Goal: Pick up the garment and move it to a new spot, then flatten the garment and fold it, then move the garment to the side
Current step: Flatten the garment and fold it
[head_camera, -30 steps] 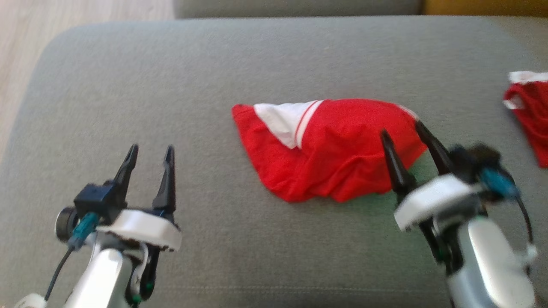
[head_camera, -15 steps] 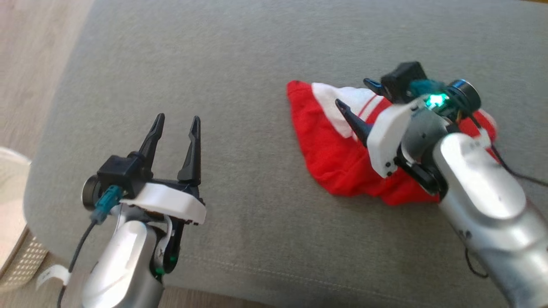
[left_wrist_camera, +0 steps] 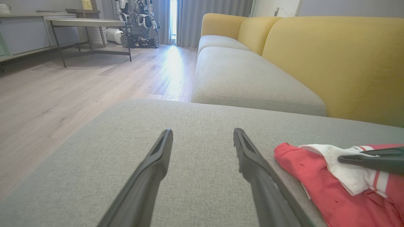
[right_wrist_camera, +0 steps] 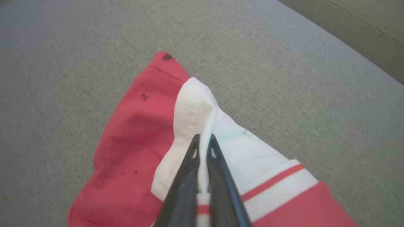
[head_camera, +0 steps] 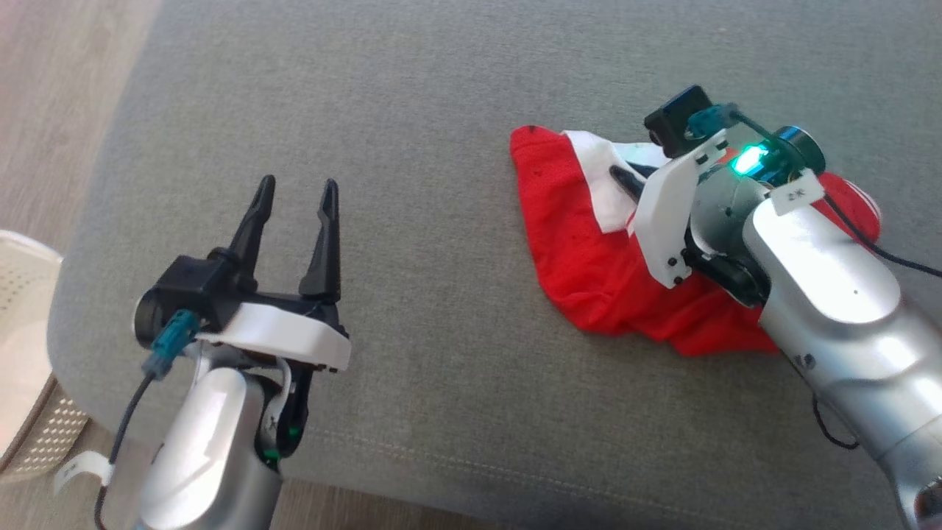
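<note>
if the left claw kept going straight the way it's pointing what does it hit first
Likely nothing near: the left claw points across bare grey cushion, the red garment lying off to its right. Depth is unclear; it might skim the cushion's far edge.

Broad grey fabric cushion (head_camera: 456,88) in the foreground. Beyond it, pale wood-plank floor (left_wrist_camera: 63,94) — glossy with daylight from a bright opening (left_wrist_camera: 173,12) at the far end, grey curtains (left_wrist_camera: 214,12) just beside. Along the right, a sofa with grey seat cushions (left_wrist_camera: 252,78) and a mustard-yellow back (left_wrist_camera: 331,63). To the left, a low table (left_wrist_camera: 85,22) on thin dark legs, near a long pale cabinet (left_wrist_camera: 19,34). White perforated basket (head_camera: 37,442) by the cushion's near corner.
</note>
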You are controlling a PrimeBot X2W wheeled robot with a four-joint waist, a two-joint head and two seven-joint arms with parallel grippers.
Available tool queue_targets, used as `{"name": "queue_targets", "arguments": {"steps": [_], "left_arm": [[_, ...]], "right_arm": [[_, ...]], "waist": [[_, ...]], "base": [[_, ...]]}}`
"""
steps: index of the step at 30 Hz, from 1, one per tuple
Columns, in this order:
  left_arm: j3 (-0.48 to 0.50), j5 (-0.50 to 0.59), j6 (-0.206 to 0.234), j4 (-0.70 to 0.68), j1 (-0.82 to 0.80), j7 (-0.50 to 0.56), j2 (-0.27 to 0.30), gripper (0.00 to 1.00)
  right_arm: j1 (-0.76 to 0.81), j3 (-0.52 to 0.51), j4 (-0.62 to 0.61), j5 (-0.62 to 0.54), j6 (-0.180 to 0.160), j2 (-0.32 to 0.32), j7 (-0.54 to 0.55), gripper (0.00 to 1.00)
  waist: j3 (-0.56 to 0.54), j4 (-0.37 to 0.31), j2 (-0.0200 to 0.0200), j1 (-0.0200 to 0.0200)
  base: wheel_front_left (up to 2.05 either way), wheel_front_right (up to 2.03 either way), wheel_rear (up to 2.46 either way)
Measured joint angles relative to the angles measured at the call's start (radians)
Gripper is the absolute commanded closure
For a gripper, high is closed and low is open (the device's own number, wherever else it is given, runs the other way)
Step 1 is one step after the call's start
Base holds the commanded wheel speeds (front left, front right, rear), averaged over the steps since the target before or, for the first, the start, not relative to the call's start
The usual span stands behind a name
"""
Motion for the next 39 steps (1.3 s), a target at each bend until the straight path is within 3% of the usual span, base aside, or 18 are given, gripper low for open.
{"name": "queue_targets", "arguments": {"steps": [7,14,21,25,28,29,30,31,39], "left_arm": [[0.048,0.027,-0.006,-0.005,0.003,-0.002,0.0,0.0],[0.067,0.045,-0.014,-0.007,0.01,-0.003,0.003,0.0],[0.089,0.053,-0.014,-0.01,0.038,-0.003,0.012,0.0],[0.091,0.053,-0.014,-0.018,0.043,-0.003,0.02,0.0],[0.091,0.053,-0.014,-0.021,0.043,-0.003,0.027,0.0],[0.091,0.053,-0.014,-0.023,0.043,-0.003,0.03,0.0],[0.091,0.053,-0.014,-0.025,0.043,-0.003,0.034,0.0],[0.091,0.053,-0.014,-0.028,0.043,-0.003,0.037,0.0],[0.089,0.053,-0.014,-0.032,0.044,0.002,0.046,0.0]], "right_arm": [[0.006,-0.1,-0.051,0.034,0.0,0.005,-0.169,1.0],[0.168,-0.35,-0.181,0.021,0.0,0.026,-0.308,1.0],[0.499,-0.661,-0.331,-0.05,0.0,0.158,-0.392,1.0],[0.666,-0.762,-0.409,-0.103,0.0,0.242,-0.397,1.0],[0.732,-0.822,-0.448,-0.122,0.0,0.266,-0.397,1.0],[0.742,-0.835,-0.458,-0.123,0.0,0.269,-0.397,0.71],[0.747,-0.842,-0.466,-0.124,0.0,0.271,-0.397,0.24],[0.751,-0.846,-0.477,-0.124,0.0,0.273,-0.398,0.0],[0.765,-0.869,-0.539,-0.123,0.0,0.281,-0.527,0.0]], "waist": [[-0.007,-0.043,0.0,0.0],[-0.022,-0.1,0.0,0.0],[-0.041,-0.161,0.0,0.0],[-0.042,-0.194,0.0,0.0],[-0.037,-0.212,0.0,0.0],[-0.035,-0.217,0.0,0.0],[-0.033,-0.222,0.0,0.0],[-0.031,-0.226,0.0,0.0],[-0.038,-0.242,0.0,0.0]], "base": [[0.0,0.0,0.0],[0.0,0.0,0.0],[0.0,0.0,0.0],[0.0,0.0,0.0],[0.0,0.0,0.0],[0.0,0.0,0.0],[0.0,0.0,0.0],[0.0,0.0,0.0],[0.0,0.0,0.0]]}}
